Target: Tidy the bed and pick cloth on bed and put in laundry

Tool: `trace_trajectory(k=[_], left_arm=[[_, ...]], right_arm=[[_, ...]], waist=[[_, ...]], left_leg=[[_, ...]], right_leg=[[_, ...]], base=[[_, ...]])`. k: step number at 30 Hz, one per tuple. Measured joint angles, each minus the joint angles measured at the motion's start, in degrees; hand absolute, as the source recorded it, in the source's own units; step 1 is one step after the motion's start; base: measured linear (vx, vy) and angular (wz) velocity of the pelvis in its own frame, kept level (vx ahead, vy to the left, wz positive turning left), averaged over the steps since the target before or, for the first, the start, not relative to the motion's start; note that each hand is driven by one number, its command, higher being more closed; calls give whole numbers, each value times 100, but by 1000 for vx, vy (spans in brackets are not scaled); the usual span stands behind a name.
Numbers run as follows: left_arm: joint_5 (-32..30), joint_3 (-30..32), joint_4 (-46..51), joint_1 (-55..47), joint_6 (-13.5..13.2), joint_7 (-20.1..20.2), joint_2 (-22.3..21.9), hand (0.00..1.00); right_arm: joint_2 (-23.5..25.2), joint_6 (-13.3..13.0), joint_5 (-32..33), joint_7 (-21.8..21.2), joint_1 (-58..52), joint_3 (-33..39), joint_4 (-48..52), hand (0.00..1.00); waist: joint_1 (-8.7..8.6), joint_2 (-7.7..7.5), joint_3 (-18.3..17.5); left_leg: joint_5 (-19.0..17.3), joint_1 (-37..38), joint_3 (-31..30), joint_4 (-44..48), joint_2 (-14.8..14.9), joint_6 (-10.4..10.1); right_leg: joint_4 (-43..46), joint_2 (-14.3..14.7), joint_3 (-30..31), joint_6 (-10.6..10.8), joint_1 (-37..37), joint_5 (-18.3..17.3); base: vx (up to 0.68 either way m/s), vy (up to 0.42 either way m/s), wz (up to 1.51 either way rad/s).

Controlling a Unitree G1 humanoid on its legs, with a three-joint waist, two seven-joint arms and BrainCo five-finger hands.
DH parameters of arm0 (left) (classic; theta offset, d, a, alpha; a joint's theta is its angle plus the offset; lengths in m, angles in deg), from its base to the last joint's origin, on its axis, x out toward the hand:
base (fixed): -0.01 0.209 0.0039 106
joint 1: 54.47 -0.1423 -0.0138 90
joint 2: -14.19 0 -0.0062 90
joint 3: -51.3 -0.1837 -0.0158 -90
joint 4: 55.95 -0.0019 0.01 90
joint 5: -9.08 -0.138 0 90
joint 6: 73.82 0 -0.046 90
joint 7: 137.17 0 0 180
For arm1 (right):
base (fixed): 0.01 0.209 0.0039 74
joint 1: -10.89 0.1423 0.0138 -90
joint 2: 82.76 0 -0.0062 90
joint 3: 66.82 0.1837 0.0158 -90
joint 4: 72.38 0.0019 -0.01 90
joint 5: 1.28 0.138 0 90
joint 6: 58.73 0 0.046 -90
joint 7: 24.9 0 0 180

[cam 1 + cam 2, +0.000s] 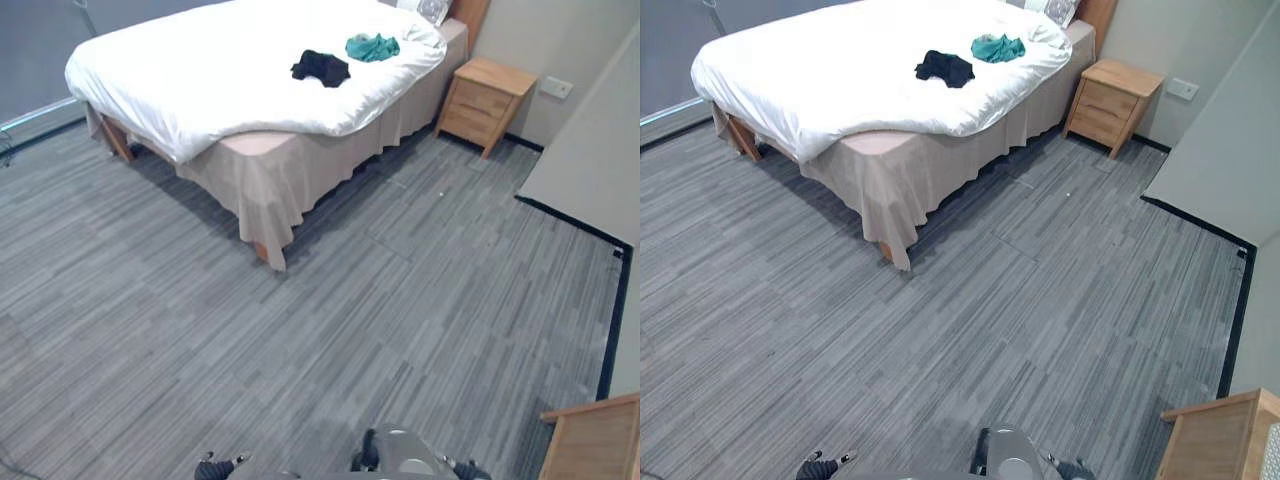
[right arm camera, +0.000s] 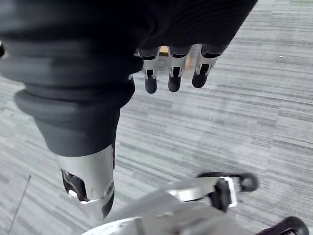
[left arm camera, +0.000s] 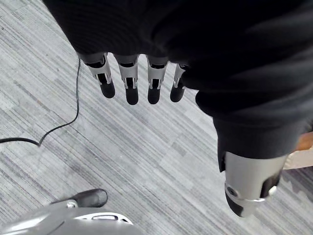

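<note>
A bed with a white duvet (image 1: pixel 220 70) stands at the far left, over a beige bed skirt (image 1: pixel 280 180). On the duvet lie a black cloth (image 1: pixel 321 67) and, a little farther back, a teal cloth (image 1: pixel 372 46). My left hand (image 3: pixel 142 81) hangs over the grey floor with straight, relaxed fingers and holds nothing. My right hand (image 2: pixel 171 73) hangs the same way over the floor, fingers straight and empty. Both hands are far from the bed.
A wooden nightstand (image 1: pixel 487 102) stands right of the bed against the wall. A light wall panel (image 1: pixel 590 150) juts in at the right. A wooden furniture corner (image 1: pixel 595 440) shows at the lower right. Grey striped carpet (image 1: pixel 400 300) lies between me and the bed.
</note>
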Motion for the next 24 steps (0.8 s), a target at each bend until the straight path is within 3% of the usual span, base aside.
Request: trace_trajectory(k=[2, 3, 4, 5, 6, 7, 8, 9, 10, 11, 13, 14, 15, 18, 20, 22, 24], left_arm=[[-3, 155, -22, 187, -3, 0, 15, 0], [-8, 208, -85, 265, -12, 0, -17, 0], [-8, 219, -122, 308, -9, 1, -48, 0], [-25, 208, -143, 399, -33, 61, -178, 0], [-70, 210, -124, 421, -104, 114, -252, 0], [-102, 211, -117, 432, -110, 114, -293, 0], [-104, 212, -90, 404, -115, 114, -351, 0], [-86, 213, -32, 376, -120, 115, -352, 0], [-86, 210, -7, 372, -117, 110, -351, 0], [-63, 205, 113, 357, -122, 115, -367, 0], [50, 209, 375, 331, -143, 109, -359, 0], [172, 215, 480, 328, -186, 84, -361, 0], [273, 229, 593, 325, -250, 78, -362, 0], [394, 419, 756, 312, -300, 57, -395, 0], [398, 575, 774, 243, -318, -21, -366, 0], [389, 612, 757, 176, -308, -23, -365, 0], [342, 605, 697, 16, -294, -13, -386, 0]], right_arm=[[28, 7, 53, 2, -27, -6, -42, 0], [29, 15, 57, -14, -49, 0, -46, 0], [3, 10, 61, -12, -30, 2, -34, 0], [-56, -17, 61, -13, 60, 22, -27, 0], [-44, -41, 57, -13, 166, 53, -25, 0], [-57, -38, 59, -36, 178, 116, -23, 0], [-157, -21, 50, -86, 185, 139, -26, 0], [-155, -15, 49, -105, 183, 125, -42, 0], [-144, -14, 48, -105, 183, 105, -41, 0], [-201, -11, 48, -97, 196, -11, -38, 0], [-272, -13, 48, -96, 255, -272, -34, 0], [-313, -14, 49, -72, 330, -445, -31, 0], [-341, -12, 42, -33, 381, -608, -40, 0], [-452, -14, -75, 3, 640, -710, -87, 0], [-425, -17, -194, -2, 873, -709, -152, 0], [-422, -25, -339, -1, 894, -723, -149, 0], [-429, -23, -506, -1, 863, -724, -142, 0]], waist=[[-34, -104, 62], [-98, -89, 134], [-141, -32, 171], [-180, 102, 223], [-183, 163, 258], [-204, 216, 280], [-209, 278, 258], [-235, 320, 262], [-238, 338, 267], [-230, 404, 294], [-85, 411, 395], [18, 337, 468], [94, 297, 493], [269, 290, 500], [402, 253, 520], [408, 229, 509], [421, 292, 460]], left_leg=[[-98, 192, 23, -13, 95, -270], [-233, 394, 31, -65, 179, -334], [-254, 496, 84, -100, 253, -317], [-97, 529, 194, -74, 312, -193], [235, 580, 270, 12, 360, -283], [343, 563, 251, 208, 445, -461], [465, 280, 203, 1085, 654, -570], [975, -381, -67, 2599, 959, -537], [1161, -529, -117, 2922, 1039, -516], [1629, -1102, -260, 4287, 1292, -514], [1434, -1786, -181, 6053, 1494, -499], [1185, -2104, -49, 6547, 1451, -329], [921, -2395, 32, 6466, 1217, -235], [460, -2972, 266, 5532, 717, -288], [389, -3132, 659, 3960, 386, -271], [449, -3073, 1498, 2547, 161, -227], [975, -2905, 3016, 960, -175, 380]], right_leg=[[-1295, -93, 72, 173, -11, 758], [-1337, -185, 146, 174, -15, 1351], [-1100, -105, 136, 75, -48, 1544], [-403, -59, 211, -94, -376, 1369], [240, -25, 293, -362, -626, 936], [407, 28, 285, -443, -620, 779], [577, 140, 272, -479, -531, 462], [481, 290, 175, -592, -226, 237], [416, 342, 157, -617, -133, 207], [170, 536, 145, -716, 226, 121], [-208, 773, 294, -888, 845, 98], [-516, 867, 403, -968, 1299, 9], [-788, 869, 529, -1020, 1651, -14], [-1143, 821, 809, -980, 2083, -64], [-1420, 710, 875, -782, 2488, -141], [-1734, 589, 749, -586, 2974, -260], [-1974, 541, 443, -223, 3553, -487]], base=[[511, -343, 11], [558, -392, 12], [544, -385, -1], [497, -389, -29], [476, -402, -31], [489, -474, -35], [614, -536, -16], [637, -510, -12], [628, -413, -5], [419, -221, -12], [470, -198, -43], [532, -168, -54], [424, -107, -37], [377, -24, -55], [514, 68, -42], [558, 108, 16], [665, 182, 39]])
